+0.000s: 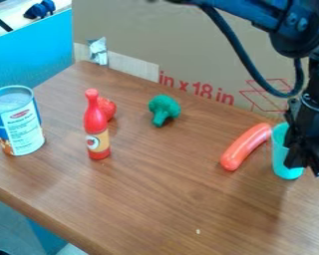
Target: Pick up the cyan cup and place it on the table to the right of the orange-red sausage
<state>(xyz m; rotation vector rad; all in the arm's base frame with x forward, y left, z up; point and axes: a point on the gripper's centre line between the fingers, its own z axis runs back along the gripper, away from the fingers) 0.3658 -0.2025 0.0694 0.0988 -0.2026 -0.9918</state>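
- Turquoise plastic cup, looks upright, at R side of view on wood-grain table; black gripper right at it, partly over its near side.
- End effector: can't tell if spread, pressed together or pinching cup; overlap hides contact.
- Step in hand, by judgement: close work at cup, prob. either side of a grasp.
- Next move calls for settling the grip question first. If cup's held, level wrist & steady lift; if not, small alignment w/o nudging the wall. Light cup, prob. tips easily.
- Orange-red toy sausage lies slantwise just beside cup, upper end nearest rim; contact unclear. Sideways sweep could roll it.
- Farther off, well clear of gripper: green toy broccoli; red ketchup bottle, upright, w/ red toy (poss. strawberry) partly behind; blue-and-white labelled can, upright, nr table's L side.
- Cardboard stands behind table.
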